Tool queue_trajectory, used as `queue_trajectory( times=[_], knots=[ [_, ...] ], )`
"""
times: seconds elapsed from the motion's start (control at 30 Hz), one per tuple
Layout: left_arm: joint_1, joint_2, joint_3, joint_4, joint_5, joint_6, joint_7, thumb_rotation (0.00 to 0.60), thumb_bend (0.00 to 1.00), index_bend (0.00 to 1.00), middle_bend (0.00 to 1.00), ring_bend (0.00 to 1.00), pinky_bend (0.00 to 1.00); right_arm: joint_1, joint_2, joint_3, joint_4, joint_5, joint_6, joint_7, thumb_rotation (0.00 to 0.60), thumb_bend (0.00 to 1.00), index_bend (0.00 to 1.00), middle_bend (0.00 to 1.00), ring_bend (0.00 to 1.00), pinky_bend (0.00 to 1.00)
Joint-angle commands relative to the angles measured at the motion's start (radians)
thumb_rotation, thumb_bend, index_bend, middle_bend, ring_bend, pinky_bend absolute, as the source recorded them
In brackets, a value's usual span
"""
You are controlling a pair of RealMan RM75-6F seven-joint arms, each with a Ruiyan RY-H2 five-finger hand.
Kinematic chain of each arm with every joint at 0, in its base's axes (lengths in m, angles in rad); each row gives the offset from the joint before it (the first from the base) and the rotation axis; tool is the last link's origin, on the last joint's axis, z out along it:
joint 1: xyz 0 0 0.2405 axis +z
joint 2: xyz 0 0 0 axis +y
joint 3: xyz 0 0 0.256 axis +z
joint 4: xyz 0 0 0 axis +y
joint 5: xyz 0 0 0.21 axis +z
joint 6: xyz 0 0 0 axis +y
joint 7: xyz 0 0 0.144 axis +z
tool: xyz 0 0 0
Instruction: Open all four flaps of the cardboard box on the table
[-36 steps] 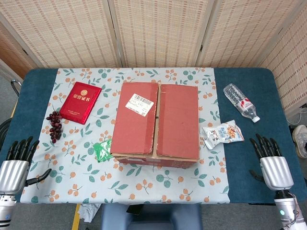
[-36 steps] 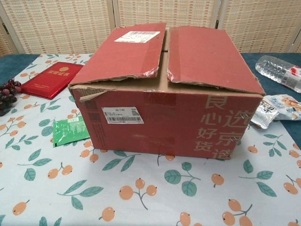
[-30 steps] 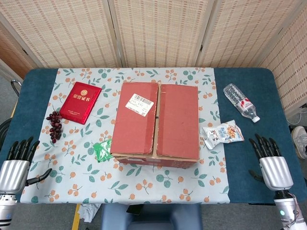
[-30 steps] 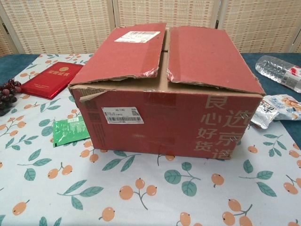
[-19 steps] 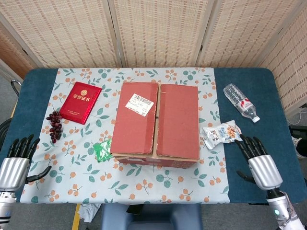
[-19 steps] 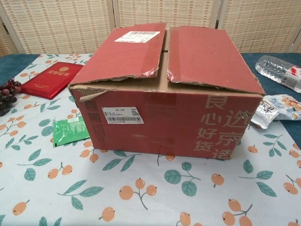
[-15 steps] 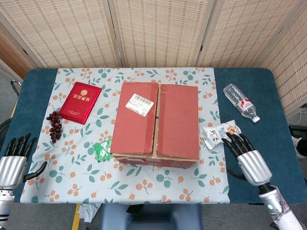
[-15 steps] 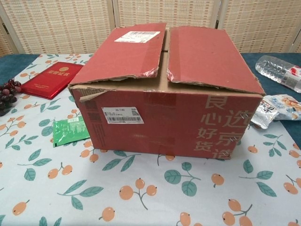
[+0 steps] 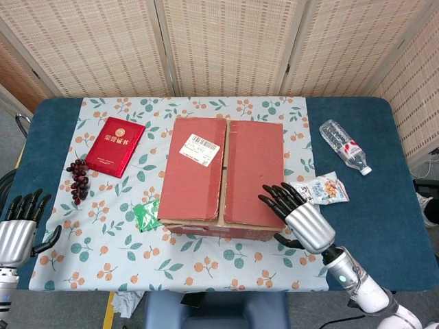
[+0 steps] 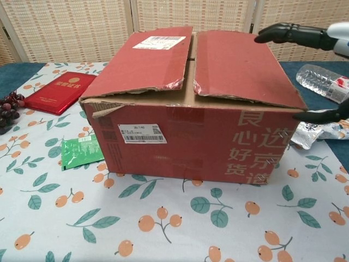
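The red cardboard box (image 9: 221,175) (image 10: 196,109) stands mid-table, its two long top flaps lying flat and meeting at a central seam. A white shipping label (image 9: 199,149) is on the left flap. My right hand (image 9: 296,216) (image 10: 305,37) is open, fingers spread, hovering over the box's right front corner and the right flap's edge; its thumb (image 10: 322,114) shows beside the box's right wall. Whether it touches the flap I cannot tell. My left hand (image 9: 19,225) is open at the table's front left edge, far from the box.
A red booklet (image 9: 114,146) and dark grapes (image 9: 79,180) lie left of the box, a green packet (image 9: 145,214) at its front left corner. A snack bag (image 9: 321,190) and a water bottle (image 9: 345,146) lie to the right. Woven screens stand behind the table.
My right hand has swept left from the table's right edge, past the snack bag, to the box's right front corner. The left hand has barely shifted. The flaps stay flat.
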Motion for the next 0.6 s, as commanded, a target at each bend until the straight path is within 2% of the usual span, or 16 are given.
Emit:
queue_trajectory(
  times=[0.03, 0.2, 0.3, 0.6],
  knots=[
    [0.001, 0.001, 0.001, -0.002, 0.000, 0.000, 0.000, 0.028, 0.42, 0.00, 0.00, 0.00, 0.00, 0.025, -0.020, 0.013, -0.011, -0.010, -0.009, 0.000, 0.600, 0.37, 0.00, 0.00, 0.00, 0.00],
    [0.002, 0.004, 0.002, -0.006, 0.000, 0.003, -0.009, 0.024, 0.42, 0.00, 0.00, 0.00, 0.00, 0.045, -0.035, 0.022, -0.018, -0.003, -0.022, -0.022, 0.600, 0.38, 0.00, 0.00, 0.00, 0.00],
    [0.003, 0.011, 0.005, -0.012, 0.003, 0.004, -0.022, 0.027, 0.42, 0.00, 0.00, 0.00, 0.00, 0.092, -0.081, 0.049, -0.012, 0.031, -0.075, -0.072, 0.600, 0.38, 0.00, 0.00, 0.00, 0.00],
    [0.007, 0.027, 0.010, -0.023, 0.009, 0.008, -0.056, 0.028, 0.43, 0.00, 0.00, 0.00, 0.00, 0.157, -0.169, 0.088, 0.029, 0.099, -0.114, -0.156, 0.600, 0.38, 0.00, 0.00, 0.00, 0.00]
  ],
)
